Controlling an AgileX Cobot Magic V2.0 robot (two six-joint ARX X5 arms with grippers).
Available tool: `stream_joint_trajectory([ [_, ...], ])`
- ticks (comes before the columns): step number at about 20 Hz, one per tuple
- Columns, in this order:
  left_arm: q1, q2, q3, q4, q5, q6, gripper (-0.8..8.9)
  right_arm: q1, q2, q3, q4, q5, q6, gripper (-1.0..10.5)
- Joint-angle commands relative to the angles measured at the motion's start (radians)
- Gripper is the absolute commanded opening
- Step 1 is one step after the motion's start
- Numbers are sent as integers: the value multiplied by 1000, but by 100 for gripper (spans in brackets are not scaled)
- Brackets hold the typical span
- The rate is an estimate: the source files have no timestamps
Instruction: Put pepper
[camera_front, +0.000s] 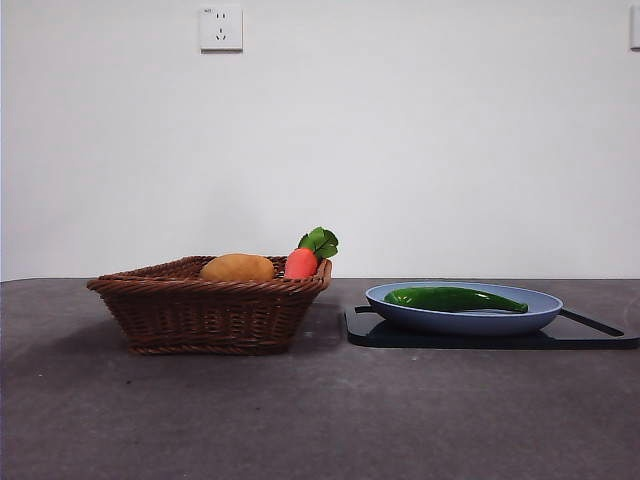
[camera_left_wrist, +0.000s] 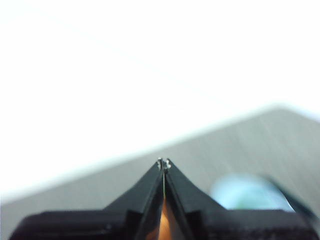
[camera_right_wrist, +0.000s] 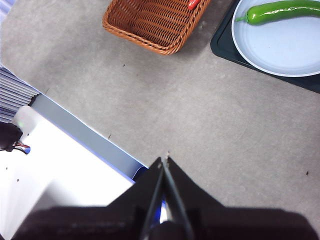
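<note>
The glossy, tapering green pepper (camera_front: 455, 298) lies across a smooth blue plate (camera_front: 535, 312) at the right of the front frame, on a flat black tray (camera_front: 372, 330). The woven wicker basket (camera_front: 205, 310), left of centre, holds a tan potato (camera_front: 237, 267) and a red-orange vegetable (camera_front: 301, 263). The job is done, I judge — both end effectors, left (camera_left_wrist: 163, 163) and right (camera_right_wrist: 164, 160), are pinched closed and empty, well away from the matte grey bench (camera_front: 320, 420). Next — both go back to rest, closed.

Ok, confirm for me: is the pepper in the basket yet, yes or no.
No, the pepper lies on the blue plate, apart from the basket holding the potato.
</note>
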Motion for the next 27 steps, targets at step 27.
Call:
stream_joint_trajectory([
  [27, 389, -784, -1262, 452, 20, -56, 8, 4, 7, 16, 6, -2, -5, 11],
])
